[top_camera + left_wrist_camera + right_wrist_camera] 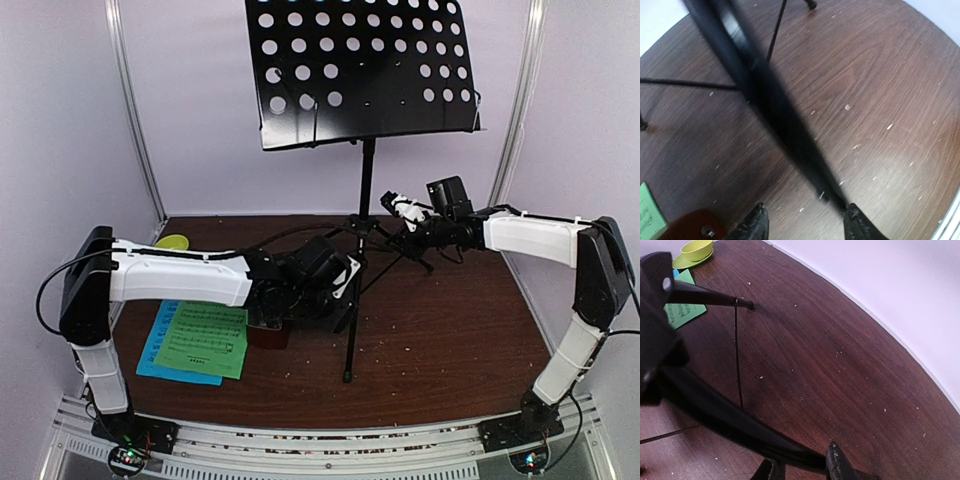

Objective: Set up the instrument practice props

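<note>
The black music stand (360,70) stands mid-table on its tripod, its hole-punched desk high at the back. My left gripper (345,278) (806,222) is open low beside the front leg (785,120), whose tip stands clear of the right finger. My right gripper (398,210) (802,467) is closing on another tripod leg (730,425), which runs between its fingers. The green sheet (205,340) (686,310) lies on the blue sheet (160,355) at the front left. The reddish-brown metronome (268,335) (690,227) sits under the left wrist, mostly hidden.
A lime-green bowl (172,242) (696,250) sits on a saucer at the back left corner. Thin tripod braces (736,350) cross between the legs. White walls close the table on three sides, and small crumbs dot the wood.
</note>
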`<action>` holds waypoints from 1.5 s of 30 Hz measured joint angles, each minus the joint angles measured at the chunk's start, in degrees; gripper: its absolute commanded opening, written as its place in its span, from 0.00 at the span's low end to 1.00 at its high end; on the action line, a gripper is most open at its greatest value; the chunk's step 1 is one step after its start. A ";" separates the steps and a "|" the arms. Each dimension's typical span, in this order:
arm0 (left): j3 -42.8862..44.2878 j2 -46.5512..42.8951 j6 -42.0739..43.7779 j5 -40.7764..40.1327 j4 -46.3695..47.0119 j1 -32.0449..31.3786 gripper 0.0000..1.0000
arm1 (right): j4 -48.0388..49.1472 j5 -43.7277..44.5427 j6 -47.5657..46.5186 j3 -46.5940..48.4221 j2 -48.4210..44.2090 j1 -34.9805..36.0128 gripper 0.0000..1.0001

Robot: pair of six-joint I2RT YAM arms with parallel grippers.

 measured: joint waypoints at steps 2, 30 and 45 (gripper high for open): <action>-1.73 -1.40 0.00 -0.46 -0.63 0.50 0.49 | 0.48 0.46 -0.74 -0.35 -0.44 0.15 0.20; -1.16 -3.34 -3.21 -0.76 6.27 1.64 0.65 | 2.38 3.21 -1.70 -5.49 -5.05 2.54 0.05; 4.39 1.49 -4.92 -4.72 -0.57 0.66 0.54 | 3.98 4.11 1.44 -10.40 -9.25 4.79 0.02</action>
